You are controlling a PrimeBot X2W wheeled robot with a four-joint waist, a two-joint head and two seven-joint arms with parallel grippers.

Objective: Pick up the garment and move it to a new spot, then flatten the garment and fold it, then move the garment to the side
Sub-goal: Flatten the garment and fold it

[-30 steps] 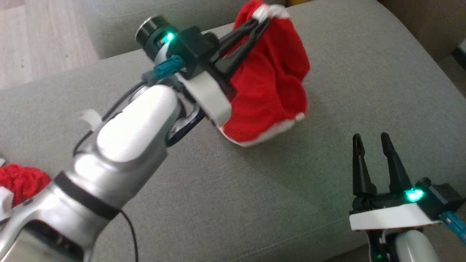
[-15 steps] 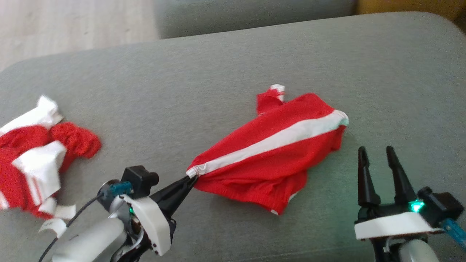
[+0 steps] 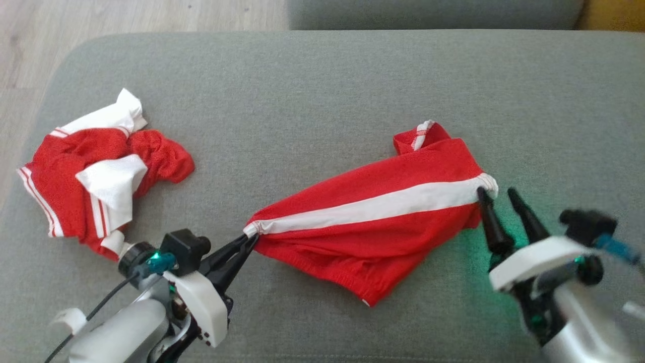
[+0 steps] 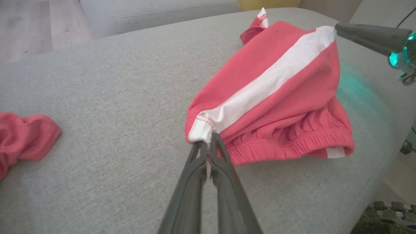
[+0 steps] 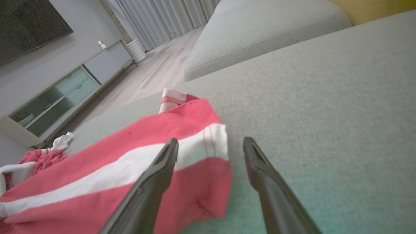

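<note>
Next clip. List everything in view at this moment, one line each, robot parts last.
striped garment: one, red with a white stripe, on the sofa, middle to right
crumpled garment: one, red and white, on the sofa's left end
sofa: one, grey, under both garments
floor: one, pale wood, beyond the sofa
cabinet: one, pale grey, by the far wall, right wrist view
left gripper: one, dark, shut on the striped garment's left corner
right gripper: one, dark, open, at the stripe's right end

L claw (image 3: 250,239) pinched shut, low left; R claw (image 3: 496,191) spread wide, low right.
</note>
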